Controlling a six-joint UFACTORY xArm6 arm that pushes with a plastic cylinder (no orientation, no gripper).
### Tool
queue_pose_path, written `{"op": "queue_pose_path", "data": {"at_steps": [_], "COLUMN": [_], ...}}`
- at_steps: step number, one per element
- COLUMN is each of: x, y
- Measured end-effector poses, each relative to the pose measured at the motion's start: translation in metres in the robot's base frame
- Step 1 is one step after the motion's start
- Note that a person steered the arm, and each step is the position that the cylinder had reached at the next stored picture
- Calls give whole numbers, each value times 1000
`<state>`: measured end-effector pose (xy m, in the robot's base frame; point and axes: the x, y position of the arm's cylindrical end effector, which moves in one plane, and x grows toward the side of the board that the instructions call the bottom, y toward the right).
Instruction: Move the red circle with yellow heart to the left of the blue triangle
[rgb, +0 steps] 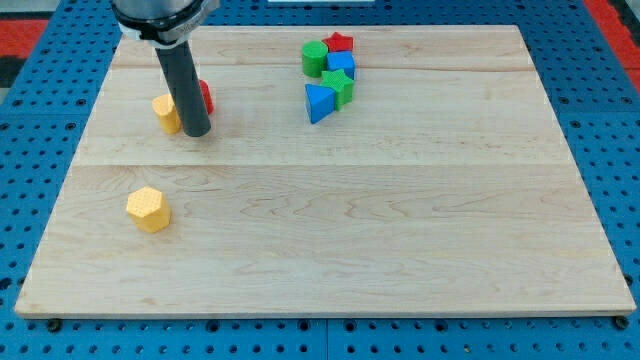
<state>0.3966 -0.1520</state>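
Observation:
My tip (197, 132) rests on the wooden board at the upper left. The dark rod hides most of the red circle (205, 97), which peeks out on the rod's right side. The yellow heart (165, 112) sits just left of the rod, close to or touching it. The blue triangle (319, 102) lies near the top centre, well to the right of my tip. I cannot tell whether the tip touches the red circle.
A cluster stands above the blue triangle: a green star (343, 89), a blue cube (341, 64), a green cylinder (315, 58) and a red star (338, 42). A yellow hexagon (148, 209) lies alone at the left. The board (340, 230) sits on a blue pegboard.

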Motion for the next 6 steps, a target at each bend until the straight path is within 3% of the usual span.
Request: {"op": "queue_pose_path", "data": {"at_steps": [3,5,6], "x": [3,-13,-41], "y": [-96,-72,-54]}}
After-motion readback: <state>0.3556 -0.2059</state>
